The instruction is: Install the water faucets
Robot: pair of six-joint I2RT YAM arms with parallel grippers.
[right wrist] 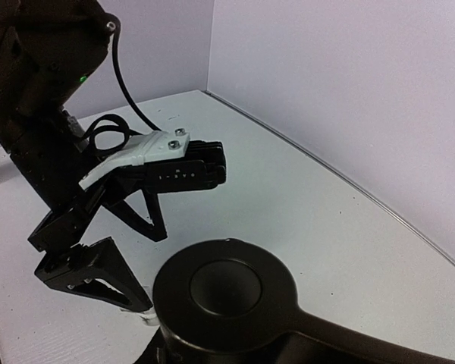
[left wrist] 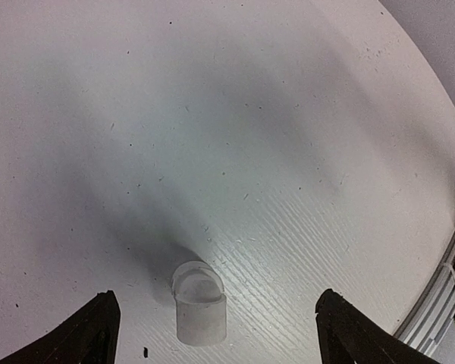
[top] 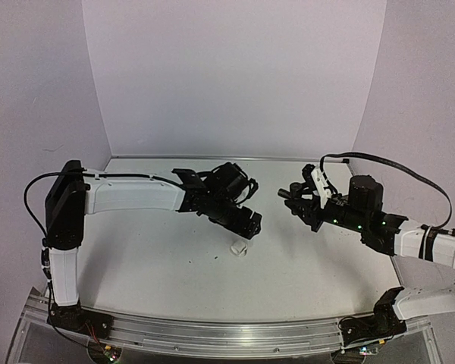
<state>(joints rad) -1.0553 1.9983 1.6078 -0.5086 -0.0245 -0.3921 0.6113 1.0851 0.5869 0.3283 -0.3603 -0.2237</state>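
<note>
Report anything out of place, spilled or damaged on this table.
Nothing looks spilled or broken. The white fitting sits alone on the table between the open left tool's fingers, touching neither. Only small dark specks dot the table.

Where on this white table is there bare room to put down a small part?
The wide bare patch lies between the small white plastic fitting and the metal front rail. A narrow strip runs along the back wall, behind both arms. The middle is crowded: the left tool, open, hangs over the fitting, with the right tool close by.
</note>
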